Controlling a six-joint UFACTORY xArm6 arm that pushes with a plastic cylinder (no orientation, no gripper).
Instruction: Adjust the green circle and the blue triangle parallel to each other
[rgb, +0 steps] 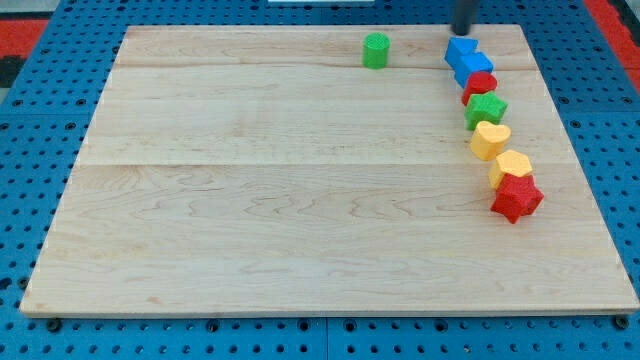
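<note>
The green circle (376, 50) stands alone near the view's top, a little right of the middle. The blue triangle (460, 49) lies to its right at about the same height, at the head of a curved row of blocks. My tip (463, 31) is at the view's top right, just above the blue triangle and close to touching it; only the rod's lower part shows.
Below the blue triangle, a row runs down the right side: a blue block (474, 68), a red circle (480, 86), a green star (486, 109), a yellow heart (490, 140), a yellow hexagon (511, 167), a red star (516, 197). The wooden board (250, 200) lies on a blue perforated base.
</note>
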